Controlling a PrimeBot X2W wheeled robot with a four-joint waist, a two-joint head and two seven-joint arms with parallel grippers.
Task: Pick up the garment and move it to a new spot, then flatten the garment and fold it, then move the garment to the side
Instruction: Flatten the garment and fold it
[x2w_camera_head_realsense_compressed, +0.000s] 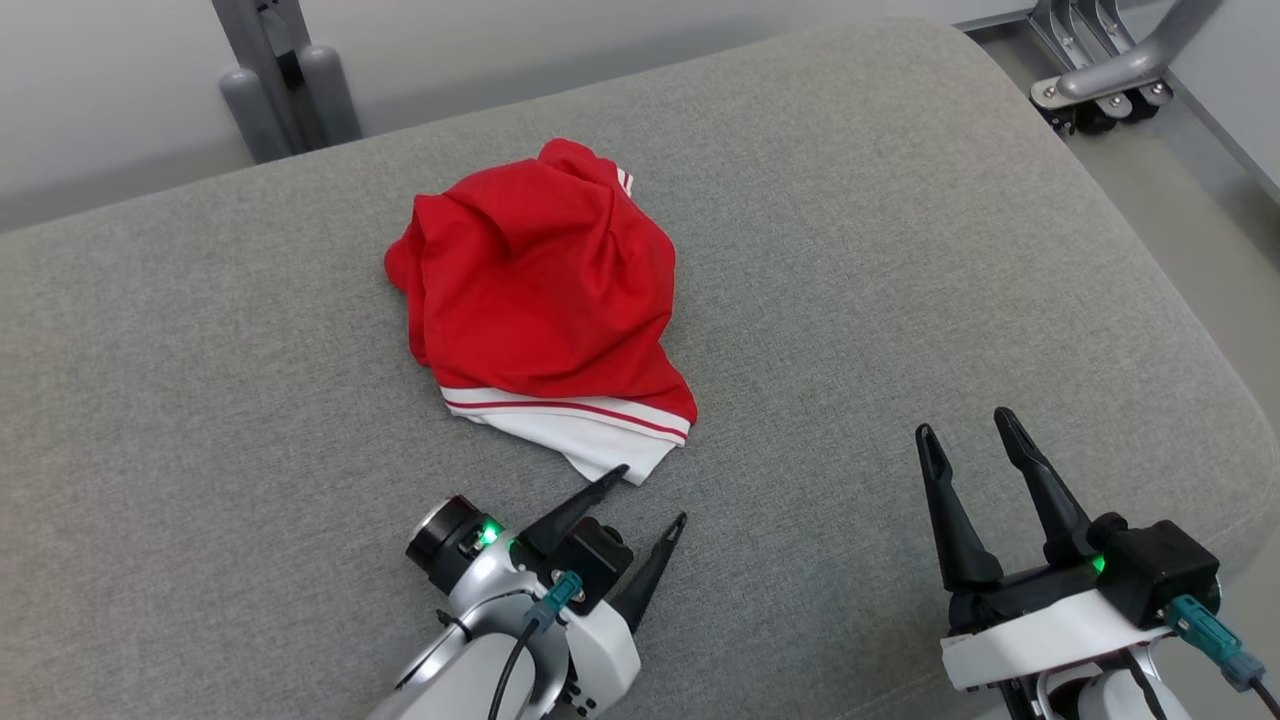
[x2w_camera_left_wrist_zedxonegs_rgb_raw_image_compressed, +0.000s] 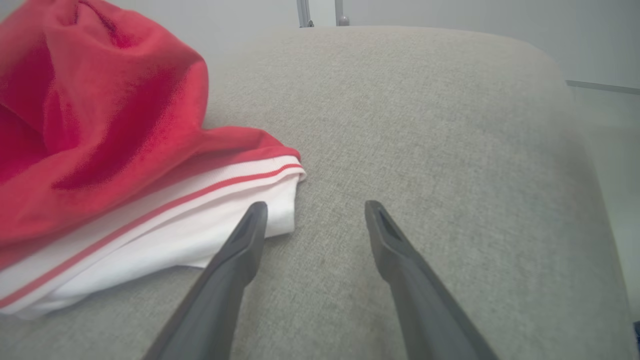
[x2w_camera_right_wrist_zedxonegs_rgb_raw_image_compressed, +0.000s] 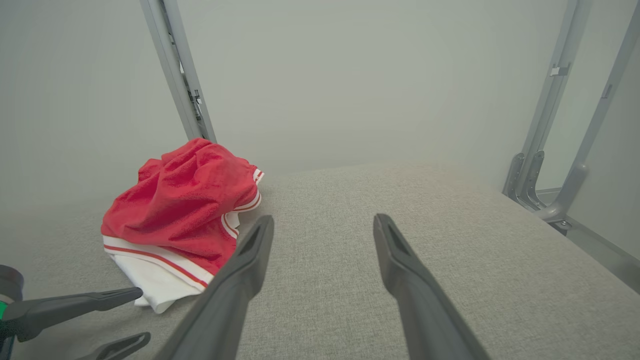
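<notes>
The head camera looks steeply down on the grey cushion (x2w_camera_head_realsense_compressed: 900, 250) from above. The left wrist camera skims low, close against the garment (x2w_camera_left_wrist_zedxonegs_rgb_raw_image_compressed: 100, 125); the right wrist camera sits farther back, sharing that garment and the left claw (x2w_camera_right_wrist_zedxonegs_rgb_raw_image_compressed: 144, 315) with the head view.

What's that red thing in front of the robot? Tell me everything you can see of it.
It is a red garment, seemingly soft knit cloth, bunched into a rumpled heap. A white ribbed band with a thin red stripe runs along its near edge, and similar trim peeks out at the far side. It lies on the grey fabric cushion. The open left gripper reaches its white corner; contact is unclear.
</notes>
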